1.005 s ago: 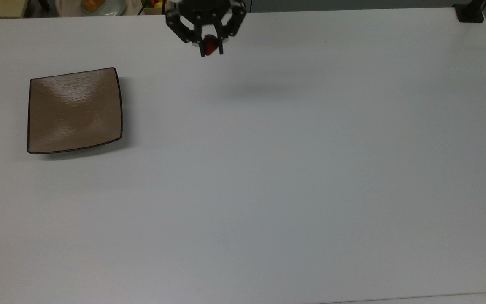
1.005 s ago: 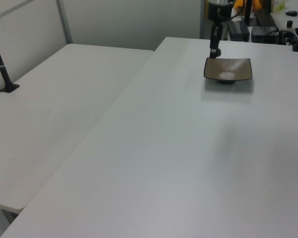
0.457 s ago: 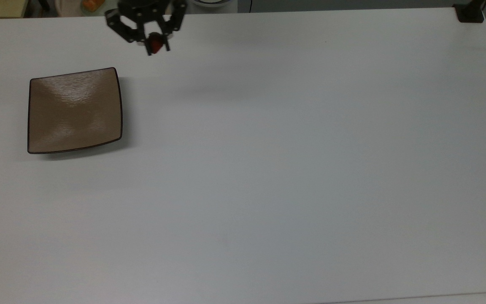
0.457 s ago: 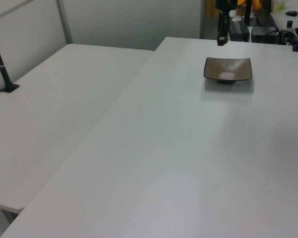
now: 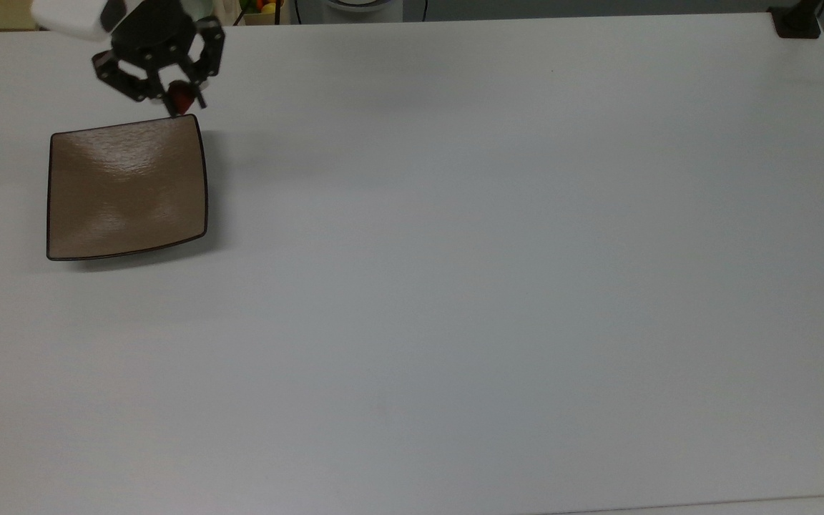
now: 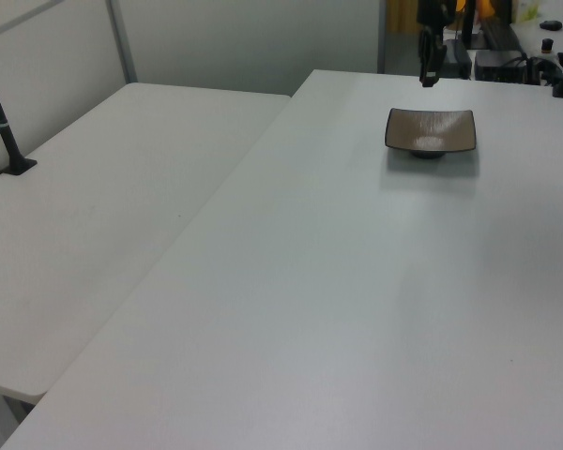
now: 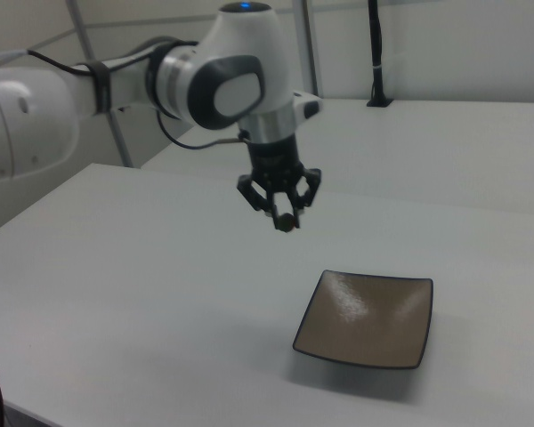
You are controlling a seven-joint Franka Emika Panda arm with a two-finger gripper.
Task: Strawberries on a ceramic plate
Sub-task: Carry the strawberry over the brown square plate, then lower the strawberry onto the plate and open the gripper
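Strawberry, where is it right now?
The strawberry is held in the gripper, in the air near the ceramic plate's upper right corner in the top view.

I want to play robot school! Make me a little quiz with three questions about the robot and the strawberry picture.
1. True or false: the strawberry already lies on the ceramic plate.
2. What is the end effector holding? A) a strawberry B) a spoon C) nothing
3. Fill in: the plate's shape is ____.

Key: 1. False; it is held in the air, near the plate's corner in the top view. 2. A. 3. Square, with rounded corners.
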